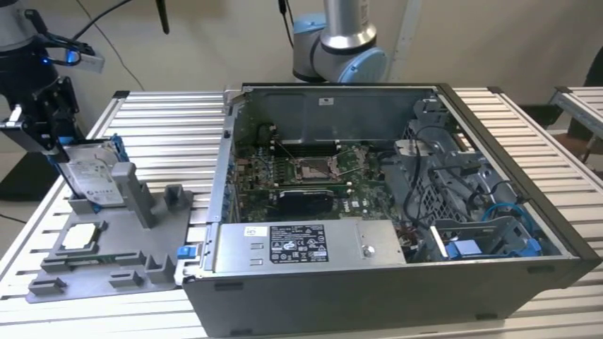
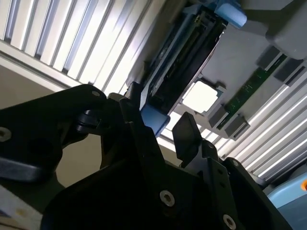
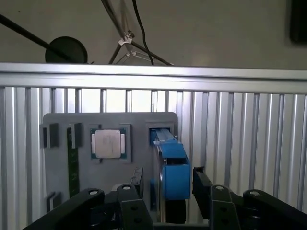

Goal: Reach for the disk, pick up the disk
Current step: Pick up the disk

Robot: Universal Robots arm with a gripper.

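The disk [image 1: 94,175], silver-grey with a white label and a blue bracket, stands upright in a slot of the grey fixture [image 1: 127,258] at the exterior view's left. My gripper [image 1: 58,150] is just above its upper end. In the first wrist view the disk [image 3: 171,168] is edge-on, and its blue bracket lies between the two black fingers [image 3: 136,179] of my gripper [image 3: 168,181], with a small gap on each side. The second wrist view has the same blue end [image 2: 154,120] inside my gripper [image 2: 160,122]. The gripper is open and holds nothing.
A small square silver chip [image 3: 109,143] and a green memory stick [image 3: 73,163] sit in the fixture beside the disk. An open computer case [image 1: 377,212] fills the slatted metal table [image 1: 169,120] to the exterior view's right. The arm's base [image 1: 341,49] stands behind it.
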